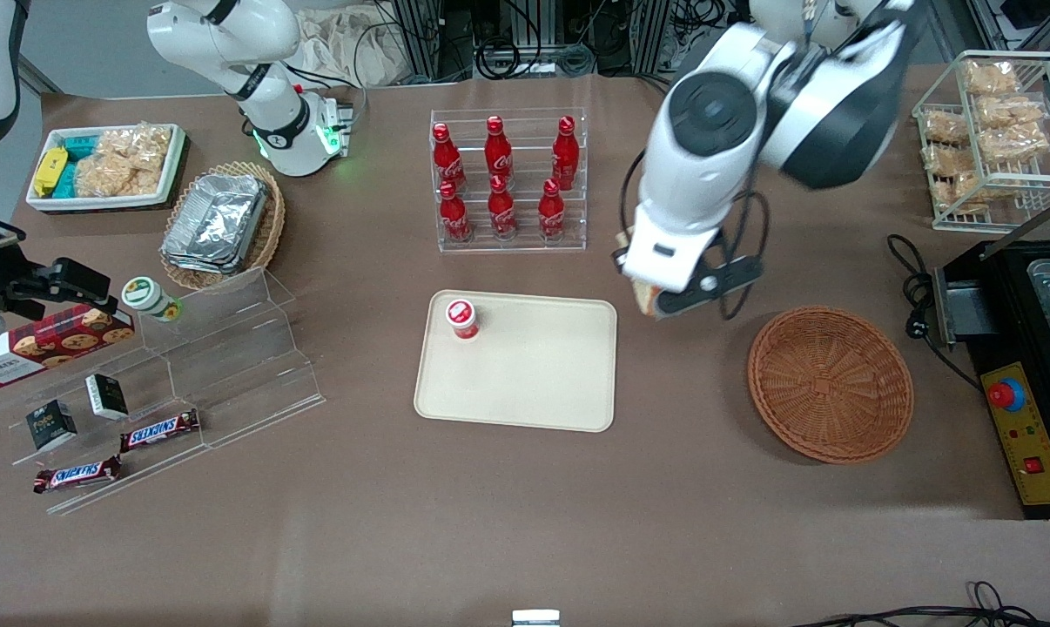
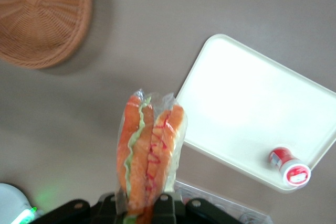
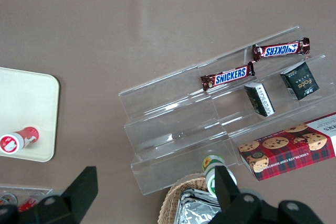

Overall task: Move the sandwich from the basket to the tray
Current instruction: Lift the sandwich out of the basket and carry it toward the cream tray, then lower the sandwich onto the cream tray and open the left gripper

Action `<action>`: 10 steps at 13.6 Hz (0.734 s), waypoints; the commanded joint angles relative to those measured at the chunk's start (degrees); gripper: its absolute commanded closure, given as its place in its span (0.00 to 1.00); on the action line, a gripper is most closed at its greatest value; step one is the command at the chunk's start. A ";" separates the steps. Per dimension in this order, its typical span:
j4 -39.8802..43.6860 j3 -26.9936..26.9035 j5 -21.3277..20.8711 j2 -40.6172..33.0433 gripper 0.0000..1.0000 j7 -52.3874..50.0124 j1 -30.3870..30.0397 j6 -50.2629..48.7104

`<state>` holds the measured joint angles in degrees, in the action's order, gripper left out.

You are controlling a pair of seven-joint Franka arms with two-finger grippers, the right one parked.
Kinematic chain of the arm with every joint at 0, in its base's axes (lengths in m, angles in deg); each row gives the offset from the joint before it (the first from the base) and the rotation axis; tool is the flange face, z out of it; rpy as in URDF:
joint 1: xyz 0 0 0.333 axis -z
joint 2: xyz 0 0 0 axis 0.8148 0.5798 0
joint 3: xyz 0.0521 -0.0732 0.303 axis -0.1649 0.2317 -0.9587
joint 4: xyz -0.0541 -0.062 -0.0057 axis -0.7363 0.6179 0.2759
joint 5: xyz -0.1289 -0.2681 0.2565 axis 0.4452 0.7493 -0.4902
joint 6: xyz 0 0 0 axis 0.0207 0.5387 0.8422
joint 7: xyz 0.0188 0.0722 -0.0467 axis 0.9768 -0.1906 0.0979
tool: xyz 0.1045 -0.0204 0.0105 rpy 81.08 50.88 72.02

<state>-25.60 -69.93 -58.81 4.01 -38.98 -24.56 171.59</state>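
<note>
Gripped between closed fingers, the sandwich (image 2: 149, 156) is hanging from the gripper (image 2: 144, 203) above bare table, between the basket (image 1: 830, 383) and the tray (image 1: 518, 361). Carrying is underway; next it likely needs shifting over the tray, avoiding the red bottle (image 1: 462, 318).

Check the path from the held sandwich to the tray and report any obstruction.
Nothing visible blocks it. The gripper holds the sandwich above bare table beside the tray. The red-capped bottle stands in one tray corner; the rest is open.
</note>
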 commanded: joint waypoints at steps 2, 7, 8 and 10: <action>1.21 -0.73 -0.11 9.25 0.89 -2.81 2.07 8.23; 1.21 -0.82 -1.07 18.39 0.88 -2.90 3.40 17.73; 1.21 -0.82 -1.16 19.71 0.88 -2.90 3.48 19.05; 1.21 -0.90 -1.43 21.65 0.87 -2.73 3.48 20.64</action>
<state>-25.69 -70.07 -59.06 24.03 -40.75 -21.85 191.48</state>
